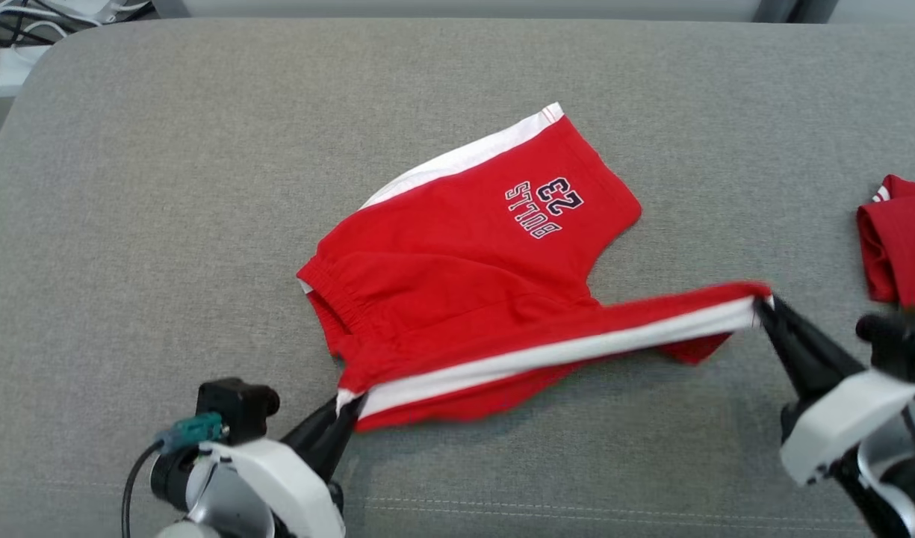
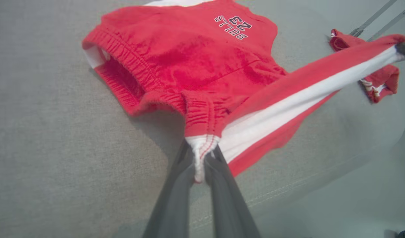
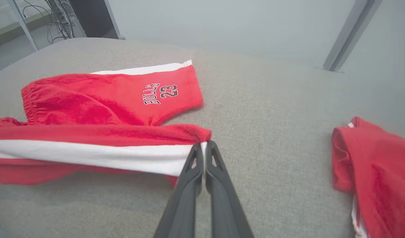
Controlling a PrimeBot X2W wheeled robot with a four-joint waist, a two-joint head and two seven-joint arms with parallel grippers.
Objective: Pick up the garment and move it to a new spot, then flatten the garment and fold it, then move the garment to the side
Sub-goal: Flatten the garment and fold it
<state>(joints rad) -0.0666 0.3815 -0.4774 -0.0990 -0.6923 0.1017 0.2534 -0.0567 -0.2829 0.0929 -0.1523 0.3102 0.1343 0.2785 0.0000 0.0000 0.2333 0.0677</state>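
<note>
1. One pair of red shorts (image 1: 472, 246) mid-cushion (image 1: 166, 187), with the near striped side lifted taut.
2. Two grippers: the left gripper (image 1: 349, 405) is clamped on the waistband corner, the right gripper (image 1: 763, 303) on the leg hem.
3. One other red garment (image 1: 898, 246) lies at the right edge.

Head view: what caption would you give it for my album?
The left pincer and right pincer hold the red shorts' white-striped edge taut over a grey cushion.

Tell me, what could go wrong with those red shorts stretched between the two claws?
The left gripper and right gripper each pinch only a thin edge of the shorts, so a harder pull might slip one free. The other red garment lies close to the right gripper and could get snagged.
</note>
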